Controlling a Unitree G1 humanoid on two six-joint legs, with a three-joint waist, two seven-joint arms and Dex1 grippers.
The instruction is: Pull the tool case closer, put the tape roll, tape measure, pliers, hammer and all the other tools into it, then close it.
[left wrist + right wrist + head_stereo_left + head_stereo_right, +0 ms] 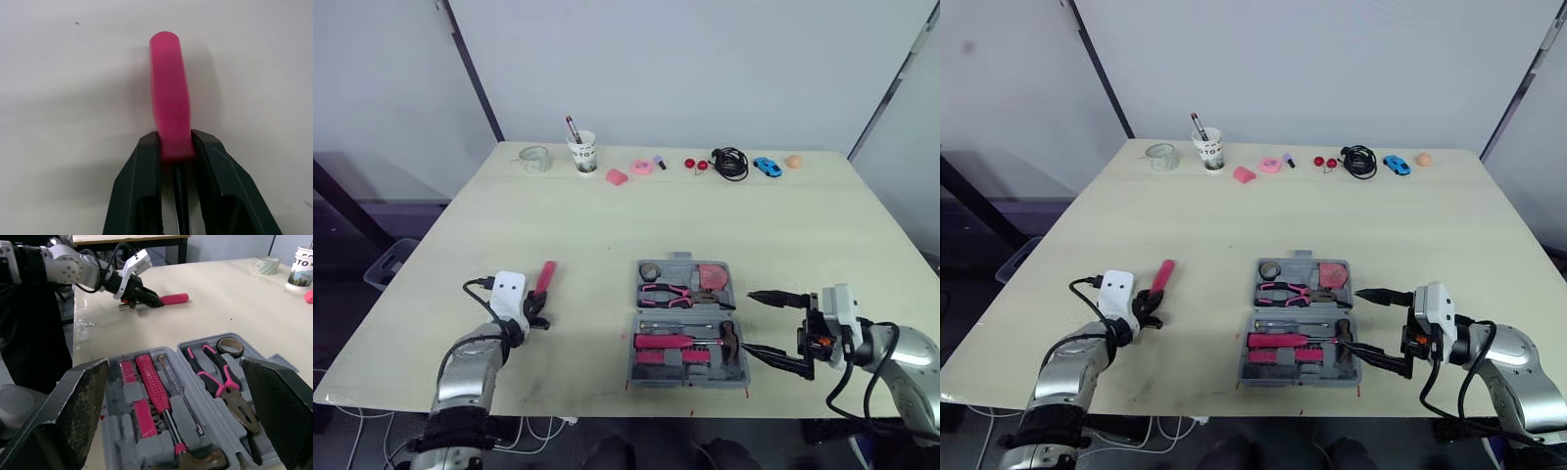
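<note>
The right pincer [750, 321] hangs at the near edge of the table [607, 215], its fingers spread wide at the 3 o'clock side of the tool case [680, 311]. The case lies open at 6 o'clock on the table. Its far half holds the pliers [664, 292], tape roll [649, 269] and pink tape measure [711, 276]; its near half holds the hammer [729, 338] and a thin silver screwdriver [663, 342]. At 8 o'clock the left pincer [536, 311] pinches a pink-handled tool [545, 277] at the base of its handle, which points toward 12 o'clock. Whether that handle touches the table cannot be told. A cup [583, 154] and a black cable [731, 162] sit at the far edge.
</note>
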